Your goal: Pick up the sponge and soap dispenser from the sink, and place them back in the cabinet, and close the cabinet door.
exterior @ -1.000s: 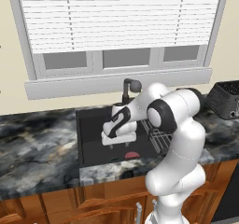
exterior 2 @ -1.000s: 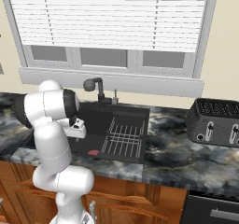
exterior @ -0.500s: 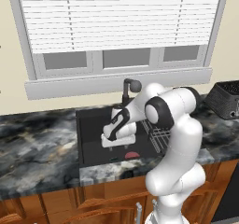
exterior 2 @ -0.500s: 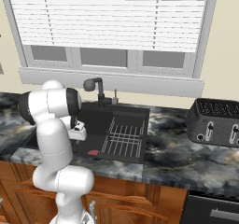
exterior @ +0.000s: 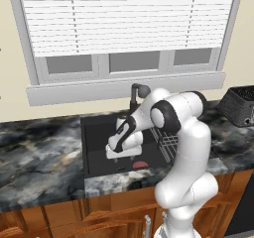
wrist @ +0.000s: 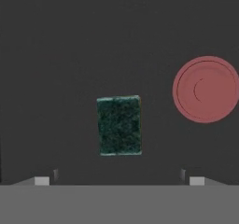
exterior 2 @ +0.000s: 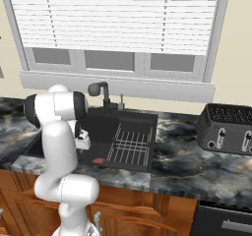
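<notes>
Above sink (wrist: 70, 41), fingers (wrist: 42, 180) spread, empty

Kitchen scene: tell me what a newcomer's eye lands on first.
The white arm bends down into the black sink, its open gripper hovering over the basin floor. In the hand view, a dark green rectangular pad lies straight ahead on that floor, with a round red-pink disc off to one side. A dark toaster stands on the marbled counter.

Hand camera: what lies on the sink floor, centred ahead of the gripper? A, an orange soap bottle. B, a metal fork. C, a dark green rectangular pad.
C: a dark green rectangular pad lies flat on the black sink floor, centred ahead of the open gripper.
</notes>
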Robot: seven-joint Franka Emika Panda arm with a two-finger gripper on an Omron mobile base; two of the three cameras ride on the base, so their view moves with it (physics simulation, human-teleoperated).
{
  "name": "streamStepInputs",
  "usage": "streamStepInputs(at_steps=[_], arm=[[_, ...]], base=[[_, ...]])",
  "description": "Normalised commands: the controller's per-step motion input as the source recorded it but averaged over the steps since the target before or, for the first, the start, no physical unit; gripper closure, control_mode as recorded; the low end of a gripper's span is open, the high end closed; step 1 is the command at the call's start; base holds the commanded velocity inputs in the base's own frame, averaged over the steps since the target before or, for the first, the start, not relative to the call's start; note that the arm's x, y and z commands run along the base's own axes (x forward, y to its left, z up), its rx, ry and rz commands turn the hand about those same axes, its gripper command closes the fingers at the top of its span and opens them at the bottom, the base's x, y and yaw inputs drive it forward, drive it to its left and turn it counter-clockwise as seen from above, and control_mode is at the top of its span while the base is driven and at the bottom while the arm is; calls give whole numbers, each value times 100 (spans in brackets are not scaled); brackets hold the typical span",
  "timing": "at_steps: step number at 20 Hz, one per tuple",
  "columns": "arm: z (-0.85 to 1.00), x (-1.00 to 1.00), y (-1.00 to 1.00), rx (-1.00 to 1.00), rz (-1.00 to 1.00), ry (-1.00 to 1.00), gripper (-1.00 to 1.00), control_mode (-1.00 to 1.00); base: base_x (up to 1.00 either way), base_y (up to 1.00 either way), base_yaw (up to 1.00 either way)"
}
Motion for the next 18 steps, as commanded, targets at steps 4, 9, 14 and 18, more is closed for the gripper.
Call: streamStepInputs(at_steps=[4, 9, 14, 18], arm=[[-15, 1, 3, 0, 0, 0, -100, -100], [-17, 1, 0, 0, 0, 0, -100, -100], [-13, 0, 0, 0, 0, 0, -100, -100], [-14, 0, 0, 0, 0, 0, -100, -100]], base=[[0, 0, 0], [0, 0, 0], [0, 0, 0], [0, 0, 0]])
